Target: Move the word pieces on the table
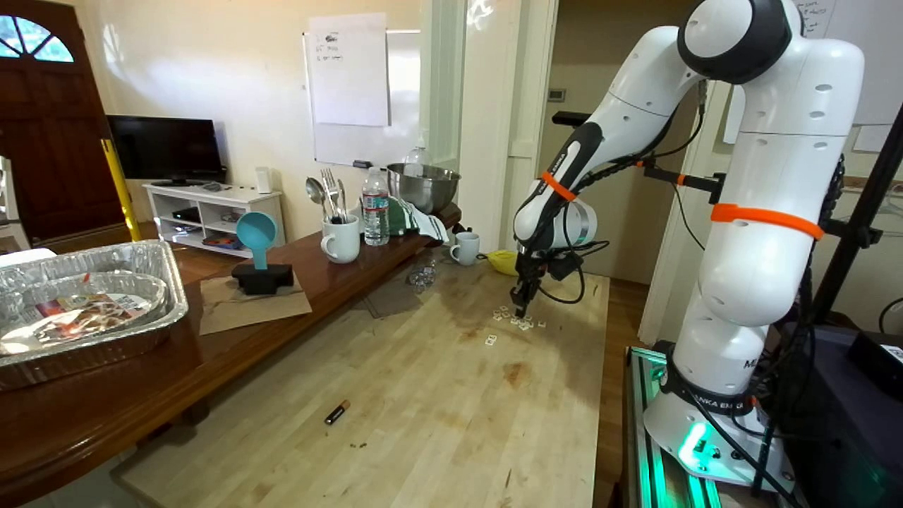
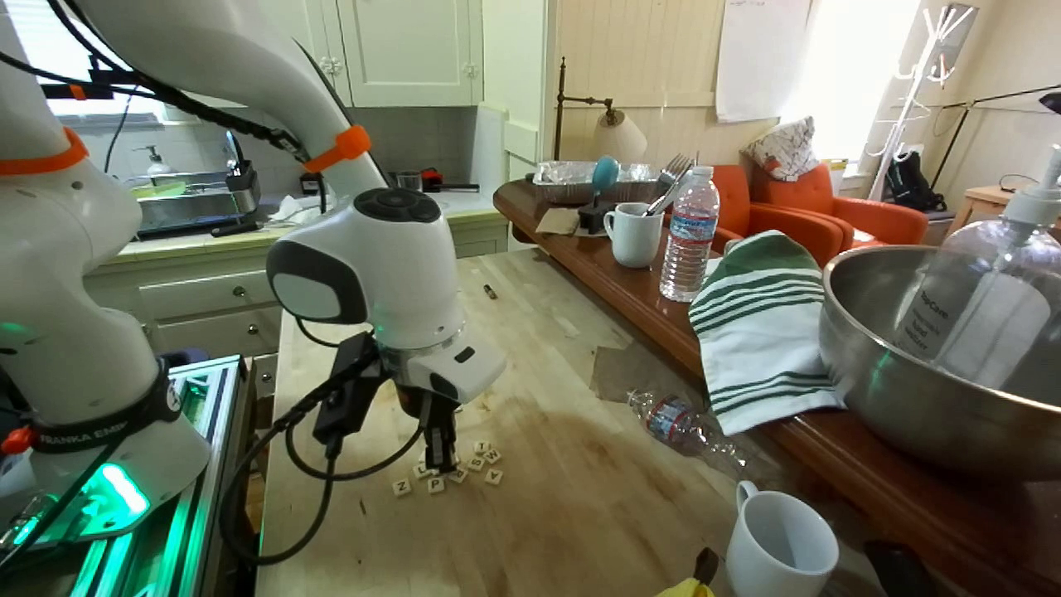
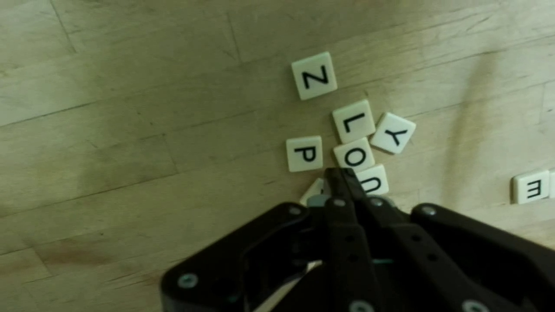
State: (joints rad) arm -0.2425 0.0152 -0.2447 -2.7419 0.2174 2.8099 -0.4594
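My end effector [image 3: 340,173] is narrow, tips together, nothing visible between them, amid the word pieces [image 3: 354,121] on the desk [image 1: 423,416]; contact I can't tell. To move them well, I'd nudge slowly, low and level, pressing lightly, lest touching neighbours scatter or ride up. These are flat, cream squares, smooth-looking, black-lettered; the pale planks beneath show grain, seams and brown stains.

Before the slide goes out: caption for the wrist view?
Shut gripper partly hiding letter tiles on the table, with Z and P lying apart.
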